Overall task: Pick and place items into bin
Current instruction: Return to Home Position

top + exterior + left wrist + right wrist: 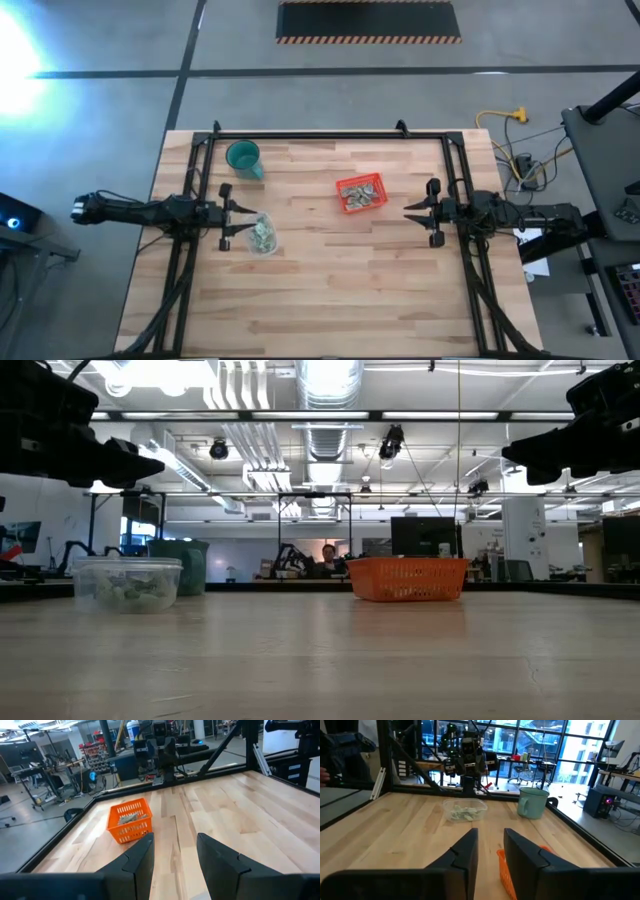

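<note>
The red basket [360, 192] stands right of the table's middle, with several pale pieces lying in it [131, 818]. More pale green pieces fill a small clear tub [263, 236] on the left half, also seen in the right wrist view [465, 811]. My left gripper [245, 212] hovers open beside that tub, on its left and far side, pointing toward the basket [129, 823]. My right gripper [410, 211] hovers nearly shut just right of the basket, pointing at the tub. The low view shows both arms raised well above the tabletop.
A teal round cup [243, 158] stands near the far left corner, beyond the tub [532, 802]. Black frame rails [330, 136] run along the far edge and both sides. Bare wood [340, 290] stretches across the near half. A person sits far off in the room [327, 557].
</note>
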